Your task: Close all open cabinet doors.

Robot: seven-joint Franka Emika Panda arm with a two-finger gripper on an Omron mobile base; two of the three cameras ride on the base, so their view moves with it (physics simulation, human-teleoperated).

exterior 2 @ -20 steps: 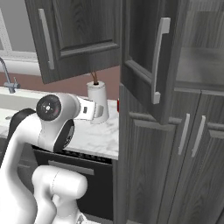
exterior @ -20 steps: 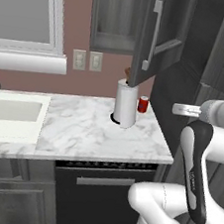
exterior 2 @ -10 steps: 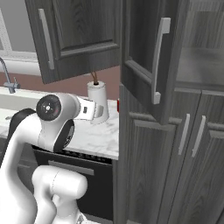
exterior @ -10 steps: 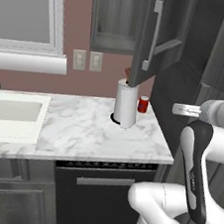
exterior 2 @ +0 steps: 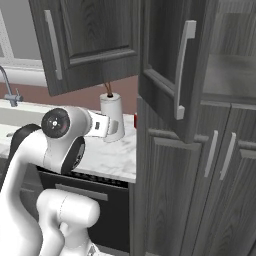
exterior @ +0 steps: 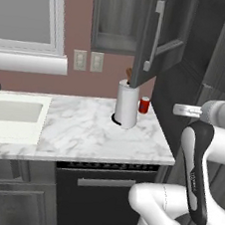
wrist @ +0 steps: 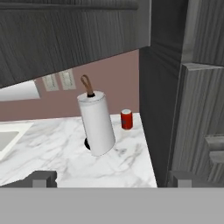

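Cabinet doors (exterior 2: 172, 65) swung open above marble counter (exterior: 82, 130), no legible writing, hand (wrist: 112, 178) spread wide, empty.

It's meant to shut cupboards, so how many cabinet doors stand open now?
2. One cabinet door hangs open above the counter, by the paper towel roll; the other swings out from the tall cabinet beside it. More may lie out of view.

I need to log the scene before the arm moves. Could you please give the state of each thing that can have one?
left upper cabinet door: swung open
right upper cabinet door: swung open
lower cabinet doors: shut
dishwasher: shut
paper towel roll: upright on the counter
red can: upright
gripper: open, holding nothing
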